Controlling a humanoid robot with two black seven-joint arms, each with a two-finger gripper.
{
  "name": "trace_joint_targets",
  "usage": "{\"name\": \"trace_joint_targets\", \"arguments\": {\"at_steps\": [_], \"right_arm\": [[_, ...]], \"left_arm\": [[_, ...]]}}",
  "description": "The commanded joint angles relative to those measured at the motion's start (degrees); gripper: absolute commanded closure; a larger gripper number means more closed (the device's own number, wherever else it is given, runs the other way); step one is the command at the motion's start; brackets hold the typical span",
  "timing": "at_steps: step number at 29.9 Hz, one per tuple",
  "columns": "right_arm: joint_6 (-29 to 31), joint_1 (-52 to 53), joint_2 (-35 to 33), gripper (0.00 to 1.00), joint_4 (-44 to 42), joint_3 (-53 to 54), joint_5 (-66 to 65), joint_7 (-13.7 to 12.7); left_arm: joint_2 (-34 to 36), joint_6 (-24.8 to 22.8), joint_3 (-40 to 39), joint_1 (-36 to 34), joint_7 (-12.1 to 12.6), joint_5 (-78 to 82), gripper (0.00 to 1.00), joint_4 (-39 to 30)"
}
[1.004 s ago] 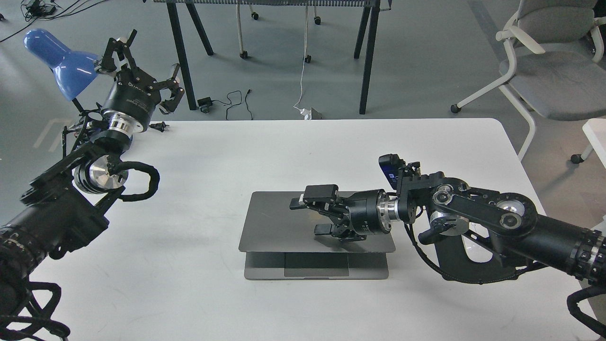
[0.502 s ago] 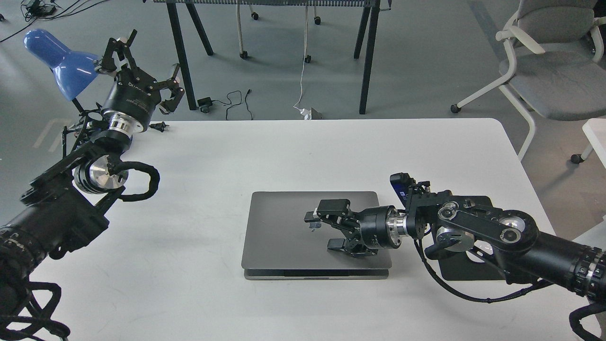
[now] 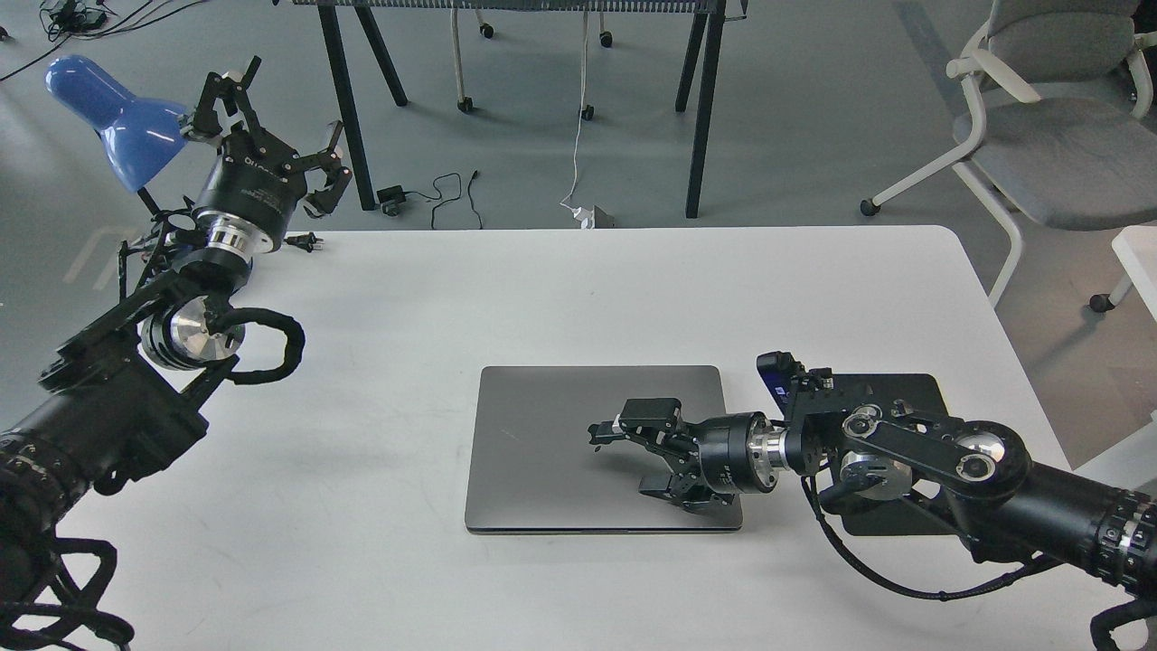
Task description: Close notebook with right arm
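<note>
The notebook (image 3: pixel 542 443) is a slim space-grey laptop lying flat on the white table (image 3: pixel 560 289), lid down on its base, front edge toward me. My right arm comes in from the lower right. Its gripper (image 3: pixel 624 459) lies low over the right half of the lid, fingers spread and holding nothing; the lower finger seems to rest on the lid. The lid's logo is hidden under the gripper. My left gripper (image 3: pixel 280 136) is raised at the far left by the blue lamp, fingers spread and empty.
A black mouse pad (image 3: pixel 904 391) lies right of the notebook, partly under my right arm. A blue lamp (image 3: pixel 99 104) stands at the back left corner, with a black plug (image 3: pixel 305 240) on the table edge. A grey chair (image 3: pixel 1058 127) and black trestle legs (image 3: pixel 700 117) stand beyond the table.
The notebook's lid has gone from part open, with the trackpad showing, down to flat on its base. My right gripper moved down and toward me with the lid. The left arm has not moved.
</note>
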Motion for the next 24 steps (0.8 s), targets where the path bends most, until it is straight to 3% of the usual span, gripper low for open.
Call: {"name": "trace_joint_targets", "arguments": {"at_steps": [1,13,24], "right_arm": [[0.0,-0.3,0.2,0.0,-0.8,0.0,0.1,0.0],[0.0,1.3,0.6,0.0,-0.5,2.5,0.6,0.3],[-6.1,2.3,4.6,0.0,-6.4,36.6,0.8,0.3]], "left_arm": [[0.0,0.0,0.1,0.0,0.0,0.0,0.0,0.0],[0.0,0.0,0.0,0.0,0.0,0.0,0.0,0.0],[0.0,0.0,0.1,0.0,0.0,0.0,0.0,0.0]]}}
